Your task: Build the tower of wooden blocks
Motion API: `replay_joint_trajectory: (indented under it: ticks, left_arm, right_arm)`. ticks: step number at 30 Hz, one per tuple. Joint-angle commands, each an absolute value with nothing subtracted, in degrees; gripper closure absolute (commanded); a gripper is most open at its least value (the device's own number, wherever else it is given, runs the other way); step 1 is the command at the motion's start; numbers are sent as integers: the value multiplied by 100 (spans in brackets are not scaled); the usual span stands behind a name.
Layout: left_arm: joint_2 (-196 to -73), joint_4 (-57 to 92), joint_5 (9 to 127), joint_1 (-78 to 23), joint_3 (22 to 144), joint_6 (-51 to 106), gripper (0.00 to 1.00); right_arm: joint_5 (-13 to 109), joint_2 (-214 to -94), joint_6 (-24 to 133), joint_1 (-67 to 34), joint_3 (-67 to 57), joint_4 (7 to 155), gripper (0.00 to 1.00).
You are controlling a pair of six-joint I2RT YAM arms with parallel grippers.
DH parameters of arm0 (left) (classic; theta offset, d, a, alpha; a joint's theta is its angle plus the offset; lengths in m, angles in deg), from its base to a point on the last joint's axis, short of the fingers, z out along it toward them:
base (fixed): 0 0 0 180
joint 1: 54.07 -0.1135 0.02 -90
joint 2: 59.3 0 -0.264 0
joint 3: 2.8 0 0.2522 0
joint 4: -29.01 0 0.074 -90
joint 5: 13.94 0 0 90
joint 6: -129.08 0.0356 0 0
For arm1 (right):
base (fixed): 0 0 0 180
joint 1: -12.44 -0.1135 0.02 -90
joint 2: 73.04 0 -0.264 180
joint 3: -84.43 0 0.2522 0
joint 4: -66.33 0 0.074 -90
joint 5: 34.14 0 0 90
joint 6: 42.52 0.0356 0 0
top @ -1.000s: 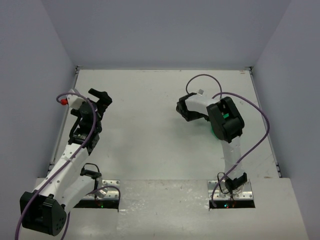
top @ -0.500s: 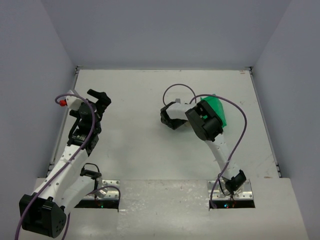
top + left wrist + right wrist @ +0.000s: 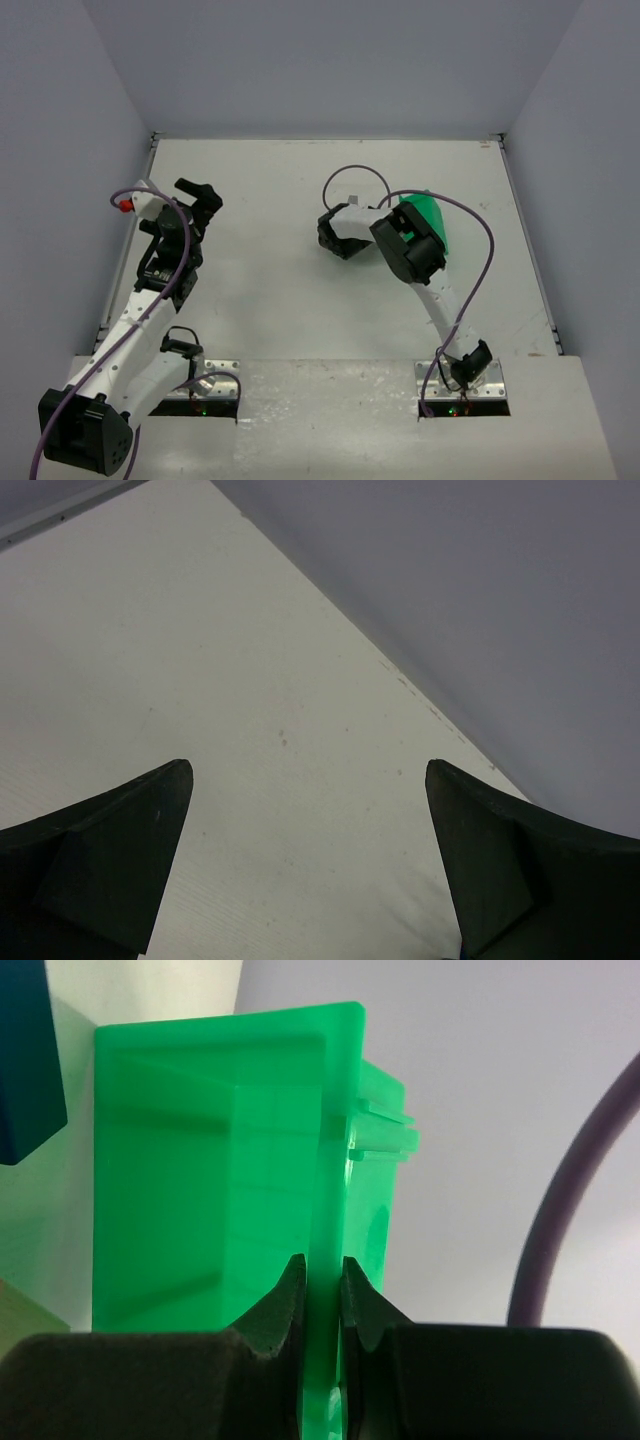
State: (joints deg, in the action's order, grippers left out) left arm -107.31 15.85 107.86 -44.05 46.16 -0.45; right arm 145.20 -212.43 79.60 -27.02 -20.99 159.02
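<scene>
Beside green bin, blue block cropped

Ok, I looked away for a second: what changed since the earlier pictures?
The right arm swung left across the table, and the green bin, earlier mostly hidden under it, now shows farther back. The right gripper stays shut on the bin's wall; nothing was let go. The left arm and its open left gripper did not move.

blue block, tan block apart, both cropped
</scene>
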Motion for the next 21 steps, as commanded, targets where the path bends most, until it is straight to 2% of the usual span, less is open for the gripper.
replay_joint_trajectory:
  ticks: [1, 10, 16, 21]
  left_arm:
    - [-10737, 1780, 10733, -4475, 4673, -56, 0]
    - [-10729, 1797, 10655, -4475, 4673, -12, 0]
    - [-10711, 1797, 10655, -4475, 4656, -4, 0]
    - [-10732, 1880, 10603, -4475, 4639, 60, 0]
  right_arm:
    - [13788, -20655, 8724, -2639, -2207, 16649, 100]
    - [13453, -19674, 9396, -2218, -2250, 16645, 100]
    - [13531, -18792, 9862, -1527, -2108, 16632, 100]
    - [13011, -18508, 10242, -712, -2284, 16362, 100]
